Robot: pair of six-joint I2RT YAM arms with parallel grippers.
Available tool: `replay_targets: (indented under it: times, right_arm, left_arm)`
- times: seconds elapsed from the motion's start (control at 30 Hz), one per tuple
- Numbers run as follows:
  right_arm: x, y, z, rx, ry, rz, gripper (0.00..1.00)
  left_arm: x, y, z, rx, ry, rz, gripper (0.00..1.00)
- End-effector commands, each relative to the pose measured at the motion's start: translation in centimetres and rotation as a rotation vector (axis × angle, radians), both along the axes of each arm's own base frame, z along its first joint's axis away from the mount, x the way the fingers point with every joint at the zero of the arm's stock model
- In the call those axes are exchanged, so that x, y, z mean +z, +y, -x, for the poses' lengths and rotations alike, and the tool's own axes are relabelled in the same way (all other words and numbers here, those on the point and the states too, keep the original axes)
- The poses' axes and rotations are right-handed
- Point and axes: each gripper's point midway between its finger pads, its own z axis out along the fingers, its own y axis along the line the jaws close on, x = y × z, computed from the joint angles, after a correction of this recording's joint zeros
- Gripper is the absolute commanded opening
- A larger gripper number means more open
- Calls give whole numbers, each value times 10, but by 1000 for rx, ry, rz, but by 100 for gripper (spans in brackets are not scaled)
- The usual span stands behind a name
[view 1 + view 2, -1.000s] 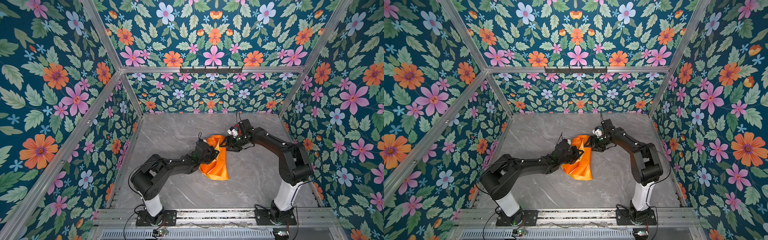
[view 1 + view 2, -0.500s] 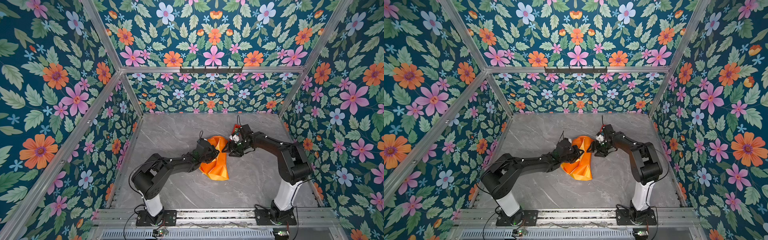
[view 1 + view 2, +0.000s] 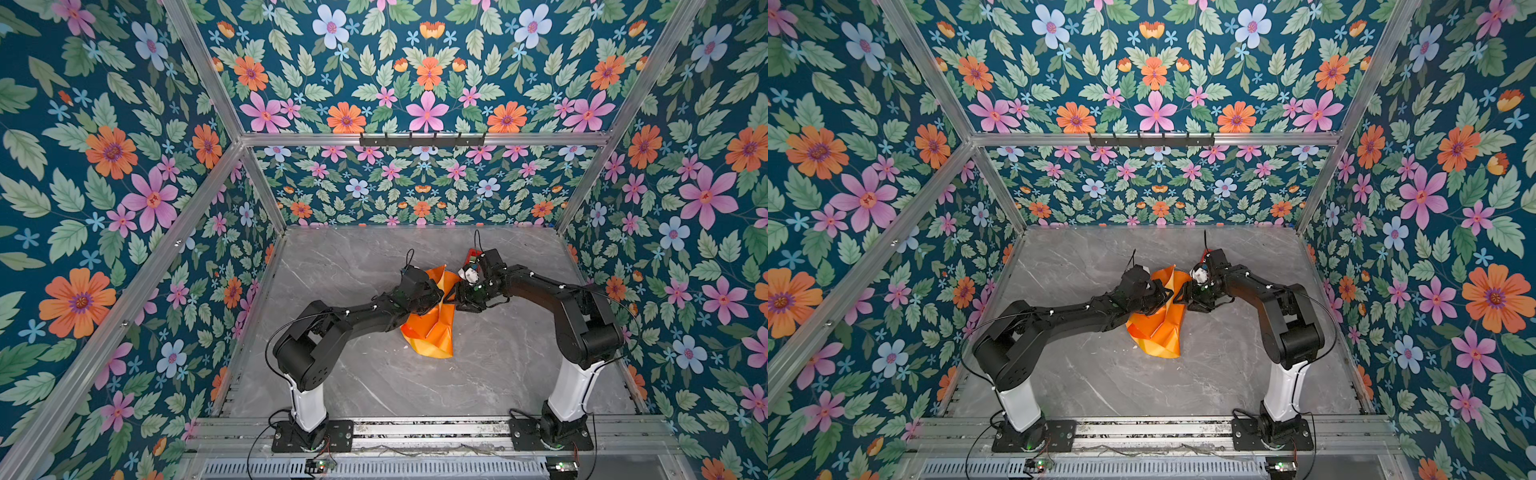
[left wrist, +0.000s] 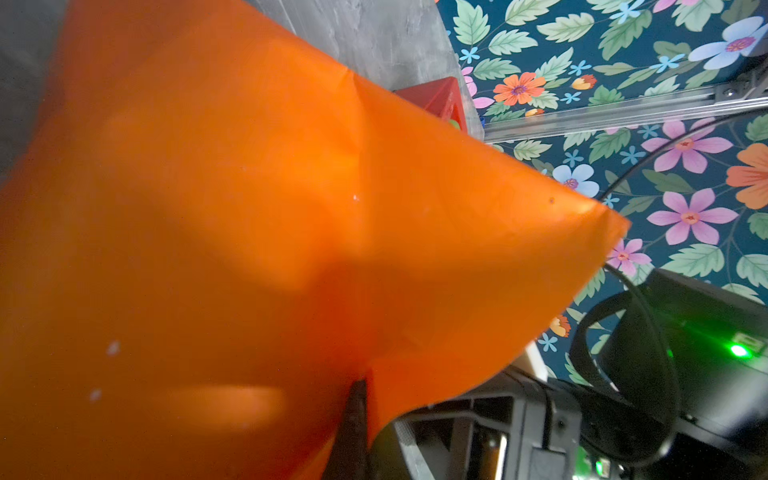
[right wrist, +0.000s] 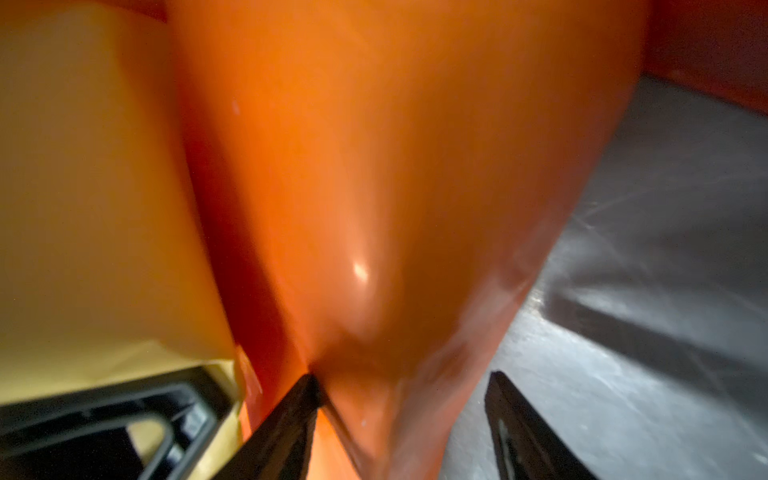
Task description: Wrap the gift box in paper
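Observation:
The orange paper point(image 3: 430, 328) point(image 3: 1158, 328) lies crumpled mid-table, with one part pulled up into a peak. My left gripper point(image 3: 436, 291) point(image 4: 357, 382) is shut on the paper point(image 4: 249, 208) and holds that raised part. From the opposite side my right gripper point(image 3: 455, 297) point(image 5: 403, 382) stands open, astride a glossy fold of the paper point(image 5: 374, 208). One finger point(image 5: 303, 399) touches the fold, the other point(image 5: 505, 399) stands clear over the table. The duller yellow face point(image 5: 83, 208) shows beside it. The gift box is hidden.
A red tape dispenser point(image 3: 473, 253) point(image 4: 432, 97) stands just behind the right wrist. Both grippers are almost touching over the paper. The grey marble table point(image 3: 353, 374) is walled in by floral panels on three sides.
My right gripper has come down, onto the raised fold of paper. The left gripper has kept its hold and moved a little up and toward the right gripper.

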Motion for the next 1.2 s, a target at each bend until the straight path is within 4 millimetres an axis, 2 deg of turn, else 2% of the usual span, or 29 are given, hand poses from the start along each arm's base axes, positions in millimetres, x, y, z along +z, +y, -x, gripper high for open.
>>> replay_targets:
  times: [0.0, 0.33, 0.43, 0.7, 0.77, 0.87, 1.07, 1.17]
  right_arm:
    - [-18, -12, 10, -6, 44, 96, 64]
    - [-15, -11, 5, -4, 38, 93, 64]
    - [-10, -9, 4, -3, 31, 84, 64]
    - [9, -1, -3, 0, 5, 24, 64]
    - [13, 0, -4, -1, 0, 20, 64]
    - [19, -9, -5, -22, -8, 26, 64]
    - [37, -42, -9, -126, -51, 27, 65]
    - [49, -46, -14, -168, -87, 0, 68]
  left_arm:
    - [23, -11, -8, -31, -74, 37, 0]
    - [-15, -13, 2, -51, -7, 7, 0]
    - [-23, -14, 5, -59, 7, -3, 3]
    - [-44, -4, 17, -63, 48, -34, 29]
    - [-47, -3, 20, -64, 54, -38, 33]
    - [-49, -1, 22, -66, 59, -41, 37]
    - [-50, -3, 22, -71, 60, -38, 44]
    - [-50, -4, 23, -75, 62, -38, 47]
